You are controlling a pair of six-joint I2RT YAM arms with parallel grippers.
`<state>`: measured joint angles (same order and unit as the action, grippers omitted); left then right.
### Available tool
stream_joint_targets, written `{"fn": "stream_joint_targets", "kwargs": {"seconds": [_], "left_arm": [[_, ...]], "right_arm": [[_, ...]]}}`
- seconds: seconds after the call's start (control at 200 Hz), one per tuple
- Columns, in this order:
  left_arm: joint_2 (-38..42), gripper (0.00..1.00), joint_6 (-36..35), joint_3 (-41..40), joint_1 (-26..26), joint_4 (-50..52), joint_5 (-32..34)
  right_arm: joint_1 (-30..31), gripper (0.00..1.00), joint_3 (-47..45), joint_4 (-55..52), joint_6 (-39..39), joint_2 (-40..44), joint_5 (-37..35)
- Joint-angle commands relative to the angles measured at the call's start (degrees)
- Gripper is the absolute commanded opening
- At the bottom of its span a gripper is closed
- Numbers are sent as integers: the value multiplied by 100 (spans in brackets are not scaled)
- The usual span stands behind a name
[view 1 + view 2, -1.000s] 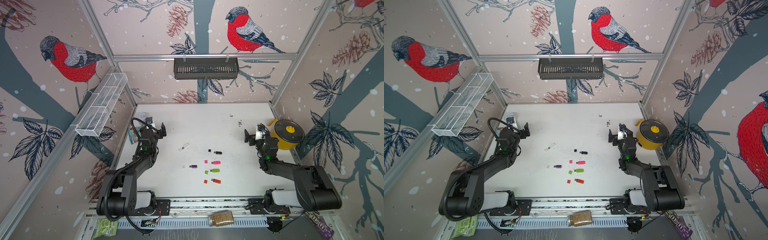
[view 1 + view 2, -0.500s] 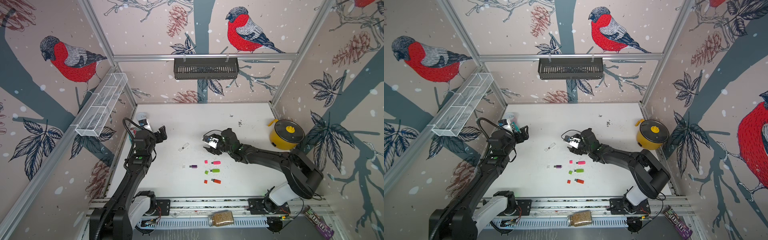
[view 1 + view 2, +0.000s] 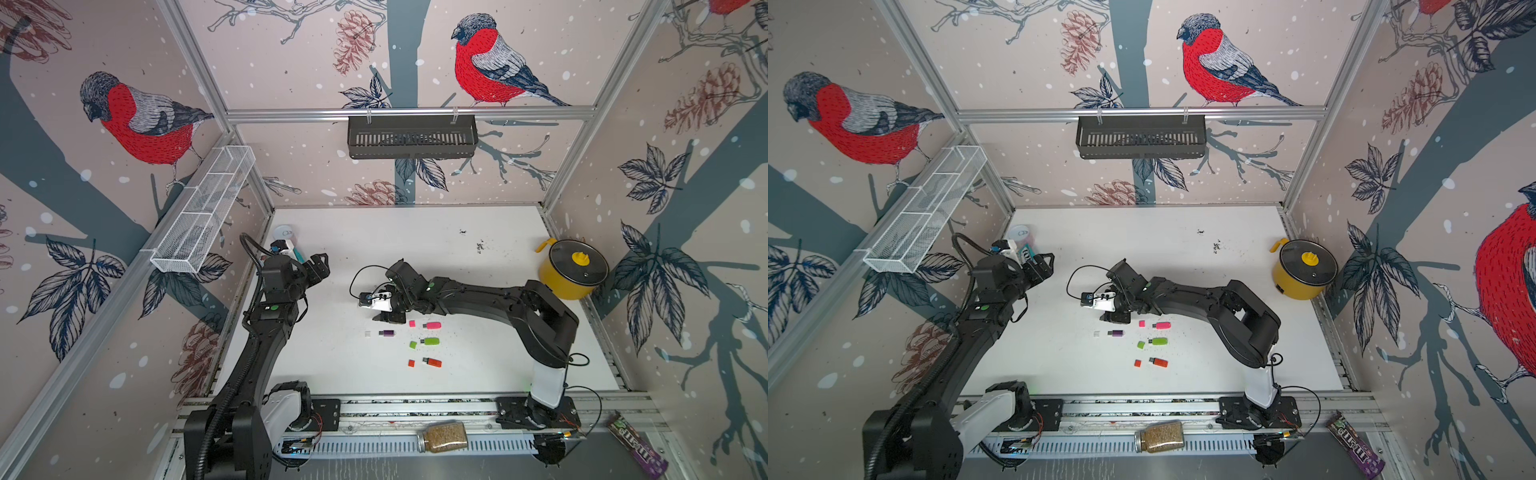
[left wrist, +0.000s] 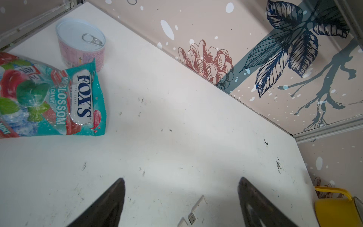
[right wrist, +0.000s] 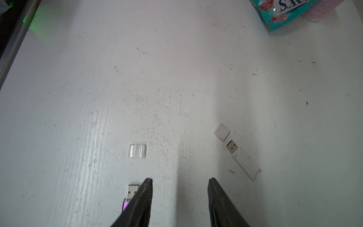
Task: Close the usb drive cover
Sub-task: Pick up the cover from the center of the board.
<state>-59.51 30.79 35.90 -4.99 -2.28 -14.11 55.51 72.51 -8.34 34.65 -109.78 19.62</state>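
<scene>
Right wrist view: the right jaws stand partly parted over the counter (image 5: pixel 176 78), gripping nothing. One of them hides part of the purple usb drive (image 5: pixel 130 193) (plug bare); a clear cap (image 5: pixel 137 151) lies off the plug end, apart. Nearby lies a see-through drive (image 5: pixel 244 162), its whitish cap (image 5: pixel 222 131) perhaps touching the plug. Left jaws gape wide, empty.

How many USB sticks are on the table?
5: purple stick, pink stick, green stick and red stick clustered mid-table; clear stick by the right gripper, in wrist views. More may hide under the right arm.
</scene>
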Motion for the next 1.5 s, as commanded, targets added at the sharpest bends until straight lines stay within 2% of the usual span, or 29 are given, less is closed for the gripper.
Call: {"fn": "stream_joint_targets", "kwargs": {"seconds": [0.0, 0.32, 0.57, 1.111, 1.496], "left_arm": [[-4, 88, 392, -88, -302, -61, -571], [70, 87, 367, -235, -423, -137, -731], [114, 87, 348, -283, -423, -119, -708], [123, 87, 345, -391, -423, -127, -694], [123, 87, 314, -417, -426, -127, -655]], "right_arm": [[124, 47, 169, -402, -6, -183, 7], [266, 47, 280, -300, -196, -493, 293], [268, 47, 648, -648, -142, -793, 297], [443, 47, 812, -854, 16, -1045, -82], [444, 44, 965, -1013, 49, -1179, -46]]}}
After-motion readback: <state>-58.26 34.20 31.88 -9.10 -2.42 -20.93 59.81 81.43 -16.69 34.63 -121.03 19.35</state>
